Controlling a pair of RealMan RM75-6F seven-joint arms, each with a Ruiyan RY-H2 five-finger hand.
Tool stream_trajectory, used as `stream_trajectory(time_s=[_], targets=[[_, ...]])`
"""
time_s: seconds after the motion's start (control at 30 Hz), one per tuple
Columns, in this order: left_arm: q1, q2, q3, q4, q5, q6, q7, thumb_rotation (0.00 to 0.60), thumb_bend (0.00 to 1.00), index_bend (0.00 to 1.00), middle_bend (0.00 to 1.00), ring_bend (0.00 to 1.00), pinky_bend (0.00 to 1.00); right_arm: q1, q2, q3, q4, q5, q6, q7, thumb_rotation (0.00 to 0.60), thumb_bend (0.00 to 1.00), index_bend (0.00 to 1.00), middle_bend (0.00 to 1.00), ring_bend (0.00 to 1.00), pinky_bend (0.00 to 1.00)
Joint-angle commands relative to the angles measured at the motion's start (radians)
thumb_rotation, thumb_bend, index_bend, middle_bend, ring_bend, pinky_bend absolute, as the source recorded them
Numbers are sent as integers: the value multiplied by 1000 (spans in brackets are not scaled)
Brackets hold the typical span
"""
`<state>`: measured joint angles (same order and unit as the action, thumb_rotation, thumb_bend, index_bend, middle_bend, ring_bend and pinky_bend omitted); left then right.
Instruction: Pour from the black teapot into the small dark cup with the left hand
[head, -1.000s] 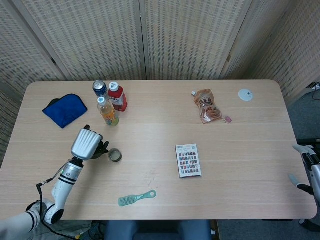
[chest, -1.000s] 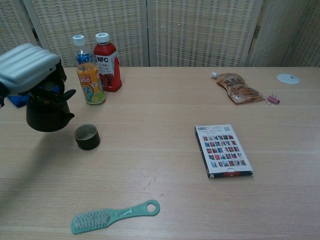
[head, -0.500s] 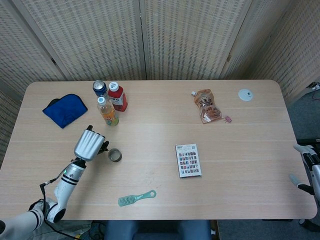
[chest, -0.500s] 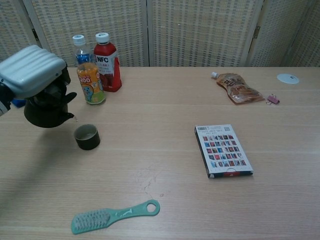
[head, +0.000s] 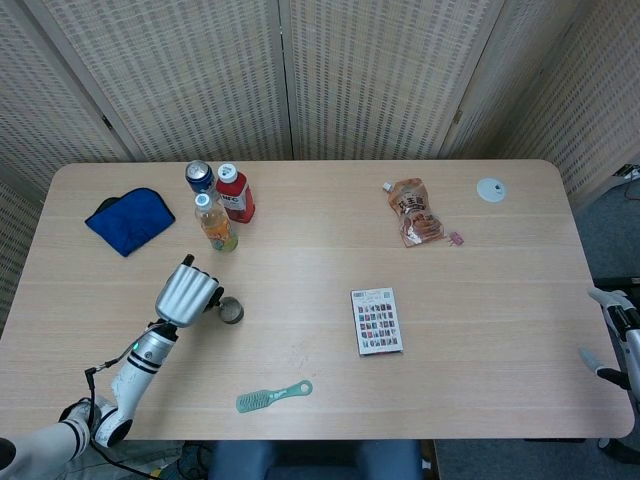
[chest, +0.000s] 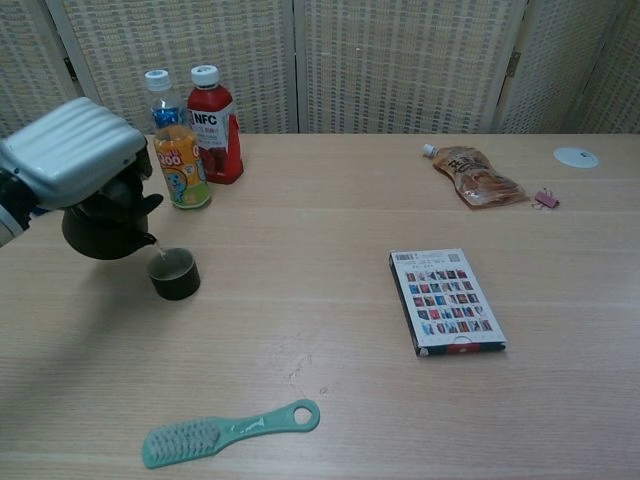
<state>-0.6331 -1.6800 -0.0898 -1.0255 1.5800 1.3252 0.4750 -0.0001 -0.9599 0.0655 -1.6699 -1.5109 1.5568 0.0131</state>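
Observation:
My left hand (chest: 72, 158) (head: 187, 293) grips the black teapot (chest: 105, 225) from above and holds it tilted, spout down toward the right. The spout tip hangs just over the rim of the small dark cup (chest: 174, 273) (head: 231, 312), which stands upright on the table right of the pot. In the head view the hand's silver back hides nearly all of the teapot. My right hand (head: 612, 338) shows only at the far right edge of the head view, off the table; its fingers are unclear.
An orange drink bottle (chest: 178, 145), a red NFC bottle (chest: 213, 125) and a can (head: 200, 177) stand behind the cup. A blue cloth (head: 129, 219) lies far left. A green brush (chest: 228, 431), a card box (chest: 447, 302), a snack pouch (chest: 476, 176) and a white disc (chest: 576, 156) lie elsewhere.
My left hand has carried the teapot right toward the cup and tipped it further, bringing the spout down over the cup's rim. The right hand has not moved.

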Motion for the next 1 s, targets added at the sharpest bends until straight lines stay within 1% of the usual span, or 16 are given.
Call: stream_trajectory(time_s=[0.03,0.23,0.5,1.0], targets=[[0,0,2,-6,1,-2,6,470,396,1000,1000,1000,554,0,0,0,1,0,0,1,600,163,202,252,200,313],[-2,-2,3,0,6,-4,19,473,396,1000,1000,1000,554,-2,0,0,3,2,1,4,600,163,203,252,200,313],[-3,-1,5,14,12,-2,19,494,396,1000,1000,1000,554,1,1,1,3,1,-2,2,600,162,202,252,200,313],[-9,2,9,25,24,-2,25,504,396,1000,1000,1000,554,3,1,3,1,2,-4,0,600,163,202,252,200,313]])
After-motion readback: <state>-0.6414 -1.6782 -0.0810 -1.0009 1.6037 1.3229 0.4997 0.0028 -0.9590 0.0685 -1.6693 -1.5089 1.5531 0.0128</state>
